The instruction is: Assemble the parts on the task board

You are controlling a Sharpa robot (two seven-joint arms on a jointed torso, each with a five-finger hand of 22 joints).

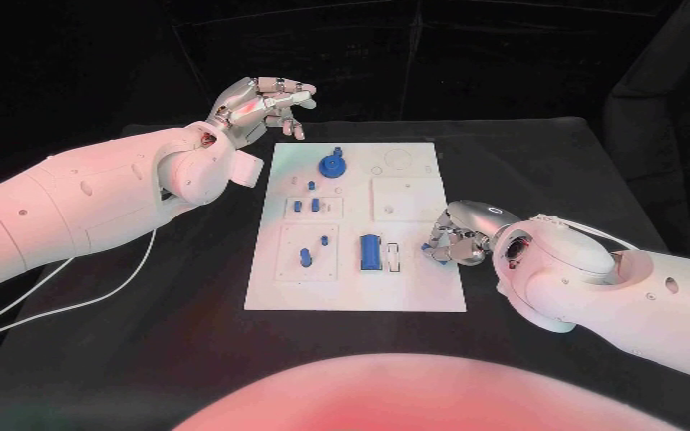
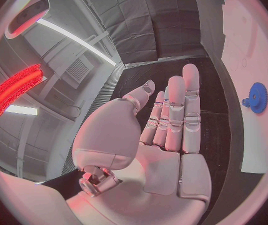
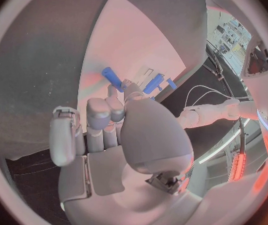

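The white task board [image 1: 417, 296] is laid on the black tabletop [image 1: 172, 331] with blue parts [image 1: 332, 164] on it. The left hand [image 1: 263, 105] is held up, flat and holding nothing. The right hand [image 1: 458, 235] is curled at the board's right edge; whether anything is gripped cannot be told.

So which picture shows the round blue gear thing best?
The left wrist view: the blue gear sits whole at the white task board's far end. The head view catches it smaller. I can't spot it from the right wrist.
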